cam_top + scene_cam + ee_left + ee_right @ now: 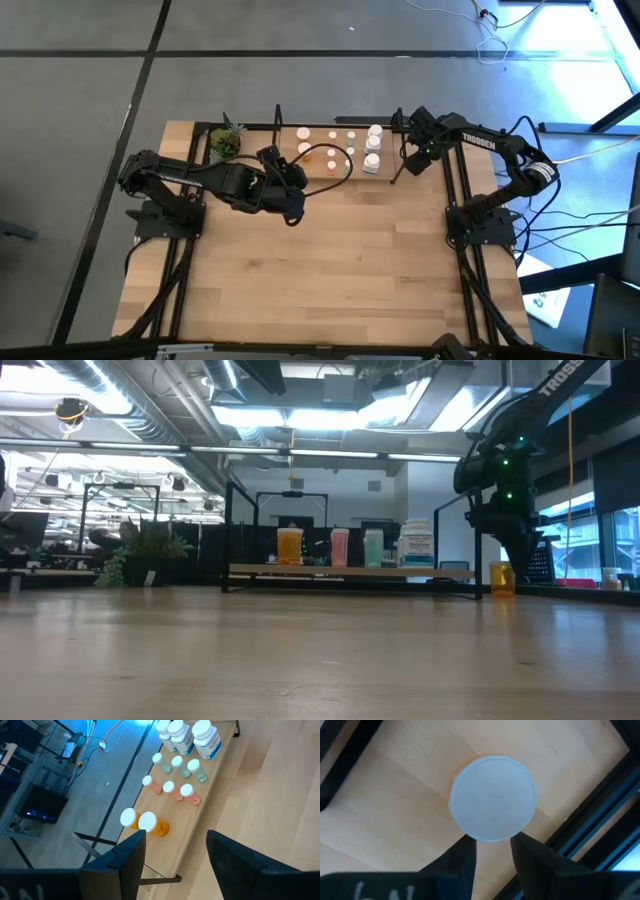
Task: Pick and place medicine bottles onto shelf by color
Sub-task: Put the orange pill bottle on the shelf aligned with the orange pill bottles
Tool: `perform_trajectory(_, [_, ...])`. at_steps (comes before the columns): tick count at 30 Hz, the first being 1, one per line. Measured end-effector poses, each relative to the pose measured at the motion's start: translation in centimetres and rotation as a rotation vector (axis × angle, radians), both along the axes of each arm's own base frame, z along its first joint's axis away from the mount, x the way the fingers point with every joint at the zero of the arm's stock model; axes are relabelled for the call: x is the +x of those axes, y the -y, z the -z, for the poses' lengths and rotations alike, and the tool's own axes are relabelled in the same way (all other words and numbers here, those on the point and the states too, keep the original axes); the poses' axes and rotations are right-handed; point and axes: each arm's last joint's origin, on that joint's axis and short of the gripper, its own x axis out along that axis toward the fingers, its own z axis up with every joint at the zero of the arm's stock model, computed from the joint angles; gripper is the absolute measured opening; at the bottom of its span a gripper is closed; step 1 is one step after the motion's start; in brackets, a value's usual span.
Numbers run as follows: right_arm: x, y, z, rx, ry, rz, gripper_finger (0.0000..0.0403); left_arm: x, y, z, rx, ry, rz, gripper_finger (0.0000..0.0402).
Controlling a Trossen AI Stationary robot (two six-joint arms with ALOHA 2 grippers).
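The shelf lies along the table's far edge. Orange, pink, pale green and larger white medicine bottles stand on it in groups. One more orange bottle with a white cap stands upright on the table, just right of the shelf's right end. My right gripper points straight down over this bottle and is shut on it. My left gripper hangs open above the table, in front of the shelf's left part, with nothing between its fingers. My right gripper comes at the orange bottle from above, pointing down. Its two fingers run in under the edge of the white cap, one on each side. The cap hides where they meet the body. The bottle stands upright, its base on the table.
A small green potted plant stands at the shelf's left end. Black upright frames rise at both ends of the shelf, the right one close beside my right gripper. The wooden tabletop stretches toward the near edge.
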Motion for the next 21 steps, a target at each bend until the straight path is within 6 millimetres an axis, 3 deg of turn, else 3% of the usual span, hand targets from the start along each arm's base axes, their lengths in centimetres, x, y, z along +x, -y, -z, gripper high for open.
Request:
perform_trajectory(12, [-0.2,-0.3,-0.1,0.037,-0.011,0.018,0.0131,0.0,0.0,0.0,0.000,0.000,0.000,0.0202])
perform_trajectory(21, [-0.3,-0.5,-3.1,-0.019,0.043,0.026,0.0132,0.0,0.0,0.0,0.000,0.000,0.000,0.0202])
